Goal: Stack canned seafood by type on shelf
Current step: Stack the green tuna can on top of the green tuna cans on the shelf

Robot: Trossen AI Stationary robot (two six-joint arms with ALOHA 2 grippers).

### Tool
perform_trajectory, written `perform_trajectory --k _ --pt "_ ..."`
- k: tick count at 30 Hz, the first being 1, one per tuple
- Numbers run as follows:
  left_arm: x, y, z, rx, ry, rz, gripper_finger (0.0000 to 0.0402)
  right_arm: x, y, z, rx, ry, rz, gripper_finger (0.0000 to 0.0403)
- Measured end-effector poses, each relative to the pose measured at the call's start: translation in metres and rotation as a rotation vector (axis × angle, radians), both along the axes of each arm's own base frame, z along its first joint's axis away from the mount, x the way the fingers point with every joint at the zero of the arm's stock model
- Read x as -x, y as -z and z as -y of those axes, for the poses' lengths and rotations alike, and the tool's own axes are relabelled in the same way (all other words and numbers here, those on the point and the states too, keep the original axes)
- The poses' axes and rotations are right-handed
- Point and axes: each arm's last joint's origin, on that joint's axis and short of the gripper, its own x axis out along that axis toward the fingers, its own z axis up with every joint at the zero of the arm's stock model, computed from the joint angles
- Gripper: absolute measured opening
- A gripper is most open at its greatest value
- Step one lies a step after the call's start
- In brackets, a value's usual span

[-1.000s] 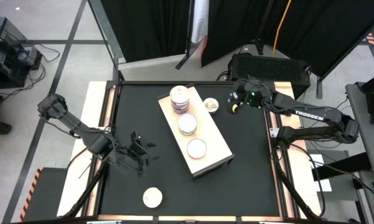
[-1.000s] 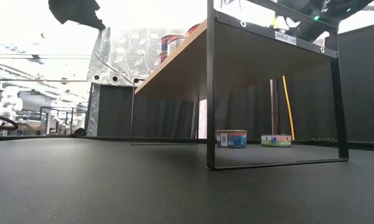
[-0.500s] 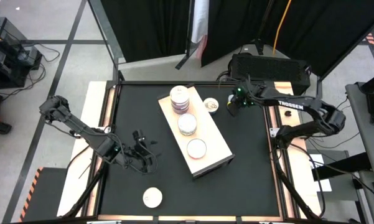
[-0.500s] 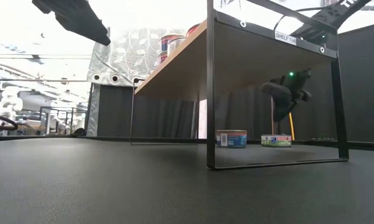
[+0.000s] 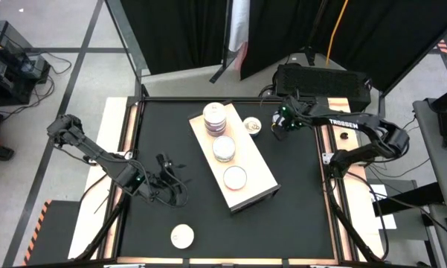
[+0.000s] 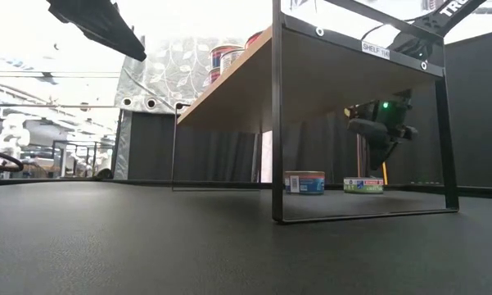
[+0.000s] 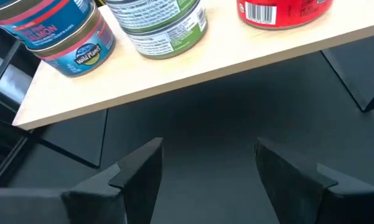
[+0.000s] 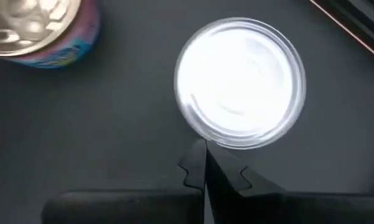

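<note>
The shelf (image 5: pixel 250 192) is a pale wood board on black legs, lying slantwise mid-table. On it stand a stack of cans (image 5: pixel 215 116), a second stack of two green-labelled cans and a single can. Right of the shelf, on the table, sit a blue-labelled can (image 6: pixel 304 182) and a green-labelled can (image 6: pixel 362 186). My right gripper (image 8: pixel 205 163) is shut and points down, just above the near rim of the bright-topped can (image 8: pixel 239 93). My left gripper (image 7: pixel 208 168) is open, raised beside the shelf's left long side (image 7: pixel 193 65). Another can (image 5: pixel 181 236) rests near the front edge.
The shelf's black wire legs (image 6: pixel 277 123) stand between the near table and the two cans on the table. A black box (image 5: pixel 323 78) sits beyond the far right corner. Bare black tabletop (image 5: pixel 297 201) lies right of the shelf and in front of it.
My right gripper has dropped from above shelf height to just over the two cans at the far right, tipping more steeply downward as it went. The cans and the shelf have stayed where they were.
</note>
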Motion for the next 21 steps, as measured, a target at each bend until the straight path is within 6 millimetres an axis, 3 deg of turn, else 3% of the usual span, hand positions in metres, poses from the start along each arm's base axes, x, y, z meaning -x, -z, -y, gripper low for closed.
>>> perform_trajectory --k 21 --pt "0.000 0.000 0.000 -0.006 -0.006 0.005 0.0254 0.000 0.019 0.012 -0.016 0.034 -0.104 0.0000"
